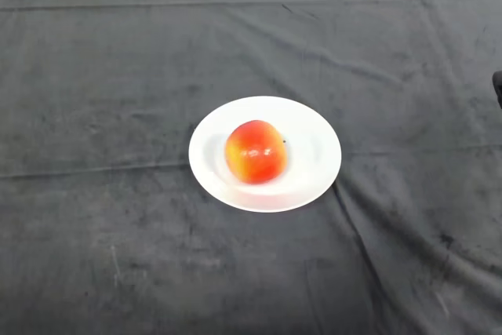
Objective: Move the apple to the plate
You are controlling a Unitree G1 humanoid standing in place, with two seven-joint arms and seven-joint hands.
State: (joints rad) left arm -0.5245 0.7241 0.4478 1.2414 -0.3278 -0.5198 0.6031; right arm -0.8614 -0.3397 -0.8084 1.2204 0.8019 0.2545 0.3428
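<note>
You are looking down at an apple (pixel 255 151) that is sitting on a white plate (pixel 314 143). The apple is red with yellow and orange patches, mostly low on its left side, and two small bright spots are shining on its top. It is resting a little to the left of the plate's middle, touching the plate and nothing else. A tiny dark speck is showing on the plate just beside the apple's right edge. The plate is round and is lying flat on the bench (pixel 102 256), close to the middle of your view. A dark cloth (pixel 408 52) is covering the bench all over, and it is lying in soft folds and creases, with one long crease running out from the plate's lower right side. A thin pale strip is showing along the very top edge. You are seeing only a small dark tip of the hand at the right edge, so you cannot tell how far open it is or whether it is holding anything, and places cannot be told from it.
</note>
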